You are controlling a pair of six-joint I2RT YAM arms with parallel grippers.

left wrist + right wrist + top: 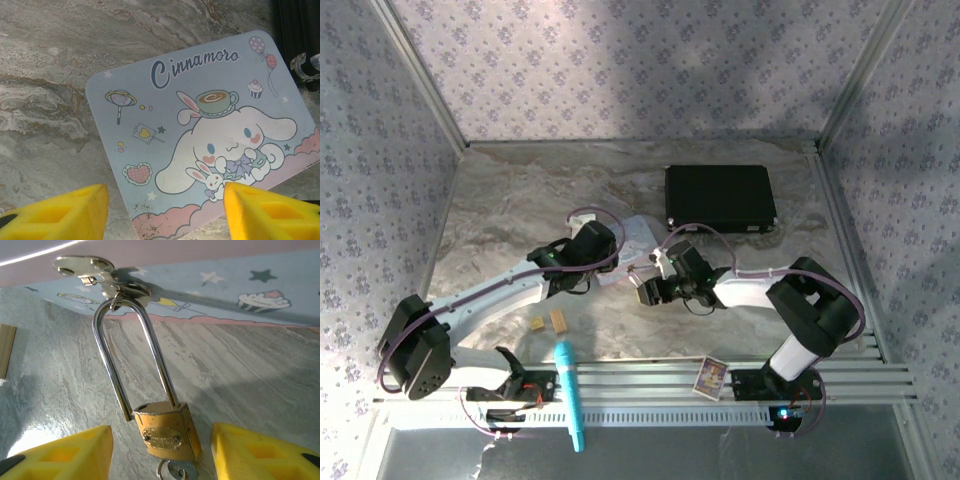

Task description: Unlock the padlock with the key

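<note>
Okay, right gripper [161,440]: yellow fingers spread wide, pinching nothing, one on each side of the small brass-gold padlock with long silvery shackle [167,432], apart from it. Padlock lies flat on the grey marbled table [240,375], its shackle top reaching the edge of the pastel blue cartoon-rabbit tin [200,285]. One shackle leg sits beside the body, out of its hole. Small silvery key [175,472] at the body's bottom end, cut by the frame edge; cannot tell if inserted. The tin's silvery latch is at the shackle top. Over the tin's near edge the left gripper [165,200] is spread as well, empty.
</note>
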